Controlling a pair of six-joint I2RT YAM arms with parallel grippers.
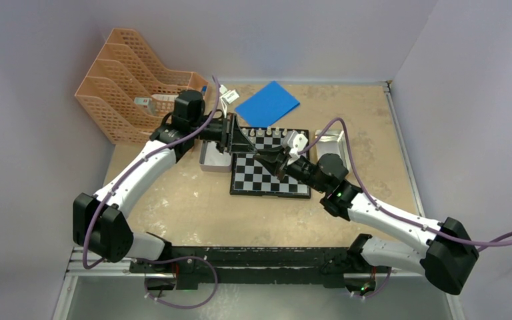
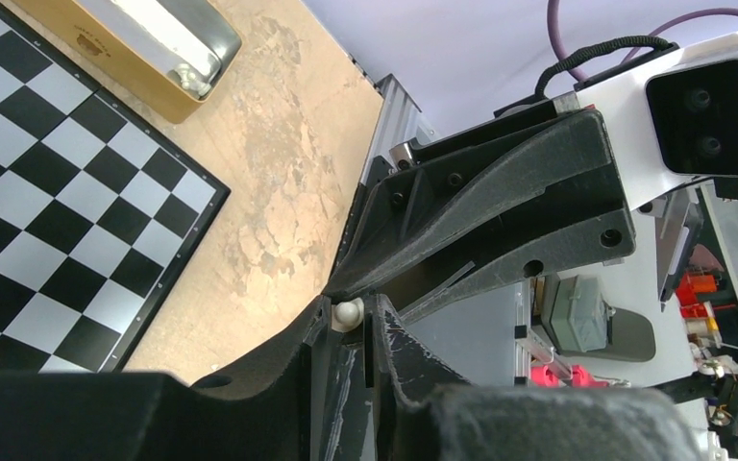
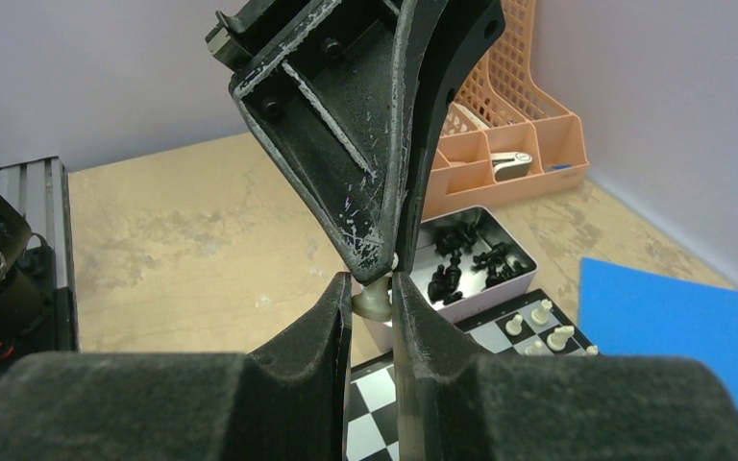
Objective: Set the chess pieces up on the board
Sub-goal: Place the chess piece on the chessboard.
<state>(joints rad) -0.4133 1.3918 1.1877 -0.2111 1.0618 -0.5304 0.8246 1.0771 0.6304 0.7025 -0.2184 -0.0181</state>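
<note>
At the far left of the table, at about ten o'clock from the board [image 1: 260, 181], we see an orange file rack [image 1: 130, 80]. The left arm [image 1: 143, 163] rises from its base and goes toward the rack. There it bends at the wrist and lies almost level toward three o'clock. It passes over a small tin [image 1: 210, 163] that touches the left edge of the board, and this tin contains the black pieces [image 3: 461, 254].

The left gripper [image 1: 257, 152] ends above the middle of the board. Its fingers are closed on the round head of one white piece [image 3: 375, 300], which we see between its tips in the left wrist view.

The right gripper [image 3: 373, 288] meets it there, tip to tip. Its fingers press on the lower part of the same white piece, one on each side. So the piece is in the air above the board, pinched by both grippers at once.

A row of white pieces [image 1: 273, 133] stands along the far edge of the board, at twelve o'clock. A blue sheet [image 1: 267, 103] lies behind it.

The right arm [image 1: 387, 217] comes from the base at five o'clock, bends at the wrist near the right edge of the board and points toward ten o'clock. A second tin [image 1: 333, 139] lies just beside the board at two o'clock.
</note>
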